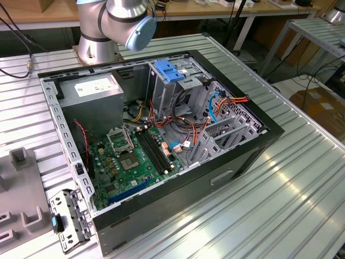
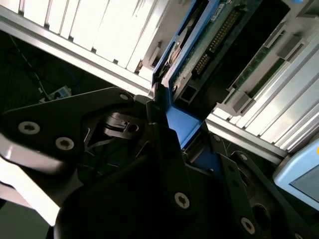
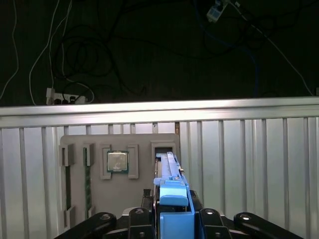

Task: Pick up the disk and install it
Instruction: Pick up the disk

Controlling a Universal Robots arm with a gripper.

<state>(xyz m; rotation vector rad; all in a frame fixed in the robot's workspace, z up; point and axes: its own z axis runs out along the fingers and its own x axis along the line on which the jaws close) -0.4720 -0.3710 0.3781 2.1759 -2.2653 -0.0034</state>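
Pinching the disk (image 3: 168, 167) by its blue rail (image 3: 174, 221), my claw (image 3: 172, 200) holds it on edge. Its far end sits at the grey tray's (image 3: 119, 199) slot.

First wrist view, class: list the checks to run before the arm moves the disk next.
1. Claw shut on the flat black-and-silver metal disk by its blue rail: ok.
2. Disk out of the grey plastic tray slot: cannot tell.
3. Square silver chip in the tray apart from claw: ok.
4. Black computer case lying open: ok.
5. Free bay in its grey metal drive cage: cannot tell.
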